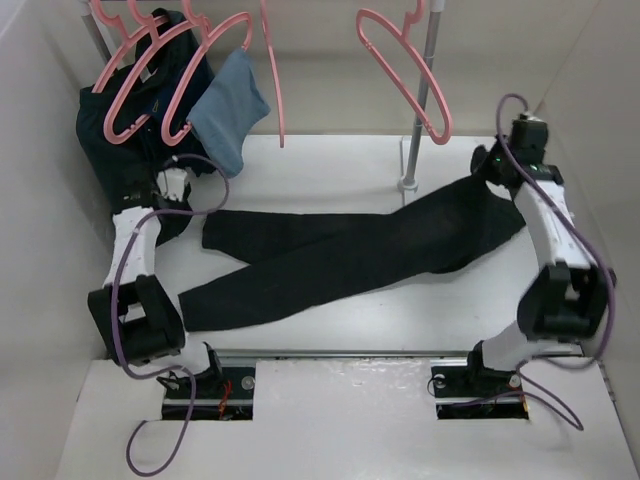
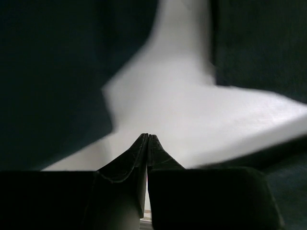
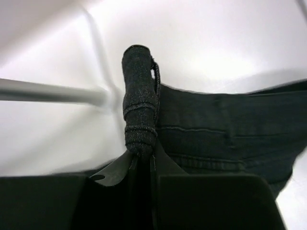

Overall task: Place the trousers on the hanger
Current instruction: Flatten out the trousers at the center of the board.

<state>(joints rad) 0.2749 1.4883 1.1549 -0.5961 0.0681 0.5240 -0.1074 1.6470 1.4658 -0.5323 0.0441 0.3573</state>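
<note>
Barely begun: the trousers (image 1: 350,250) lie sprawled across the desk (image 1: 330,170), right pincer (image 3: 144,155) clamped on their bunched waistband, left pincer (image 2: 147,139) pinched shut on nothing I can see, and the hanger (image 1: 437,128) hangs bare above, well apart.

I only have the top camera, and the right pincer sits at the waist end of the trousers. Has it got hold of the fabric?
Observer: Yes. In the right wrist view, the right pincer is shut on a bunched fold of the trousers at the waistband, and the fold sticks up past the tips.
Operator: And the left one, over by the hanging clothes?
Observer: In the left wrist view, the left pincer is shut, its tips touching with nothing between them.
</note>
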